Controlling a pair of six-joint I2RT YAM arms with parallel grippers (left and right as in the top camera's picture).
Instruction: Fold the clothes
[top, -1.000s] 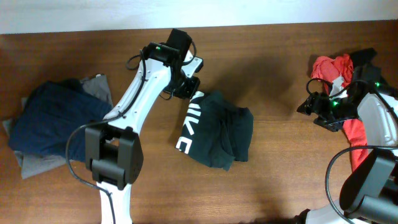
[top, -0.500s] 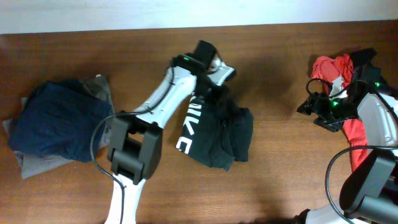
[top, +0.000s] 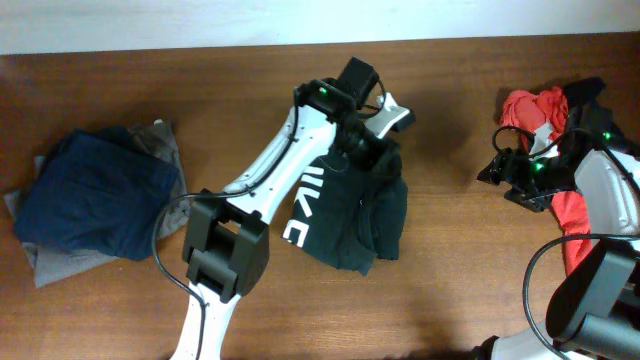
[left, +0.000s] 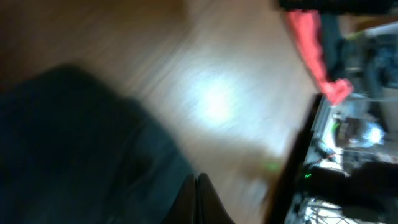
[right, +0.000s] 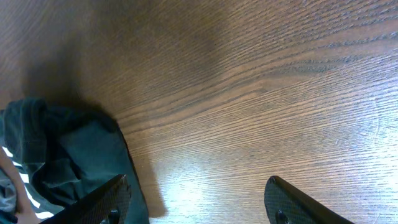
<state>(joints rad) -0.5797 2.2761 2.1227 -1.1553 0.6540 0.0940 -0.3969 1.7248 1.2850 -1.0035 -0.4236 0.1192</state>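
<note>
Dark-green crumpled garment (top: 350, 215), one, beneath the left tool (top: 368, 150), whose grip I cannot tell; right tool (right: 196, 190) spread, beside one red garment (top: 530, 105).

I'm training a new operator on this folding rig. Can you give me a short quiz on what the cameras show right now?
1. True or false: the right gripper is shut.
2. The left gripper is at the top edge of a shirt of which colour? A) blue B) black C) red
3. Fill in: the cloth at the far right of the table is ___.

Key: 1 false, since its fingers stand wide apart over bare wood; 2 B; 3 red.
</note>
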